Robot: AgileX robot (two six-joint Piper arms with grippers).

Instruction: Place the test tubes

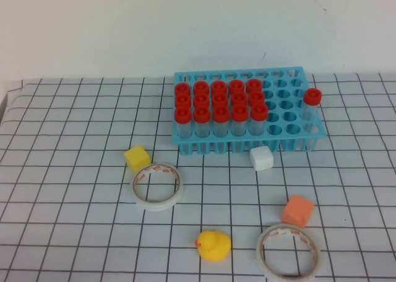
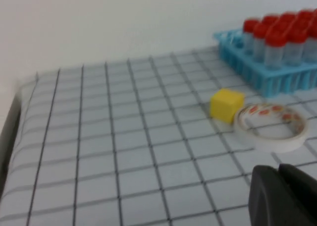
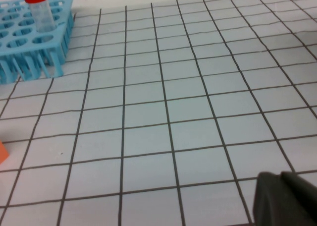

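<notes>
At the back of the table [image 1: 74, 170], clear red-capped test tubes [image 1: 220, 114] stand in a blue rack [image 1: 281, 141]; left gripper [image 2: 278, 179] and right gripper [image 3: 281, 184] hang low over the table, closed and empty.

- Lab-type robot test bench, not a home.
- Desk [image 1: 62, 189] covered w/ white sheet, black grid lines; plain white wall [image 1: 185, 22] behind.
- Lab gear: blue plastic tube rack [image 1: 286, 116] w/ clear red-capped test tubes [image 1: 220, 115].
- Misc props: yellow rubber duck [image 1: 215, 245], white tape ring [image 1: 158, 203], small yellow cube [image 1: 137, 158].
</notes>
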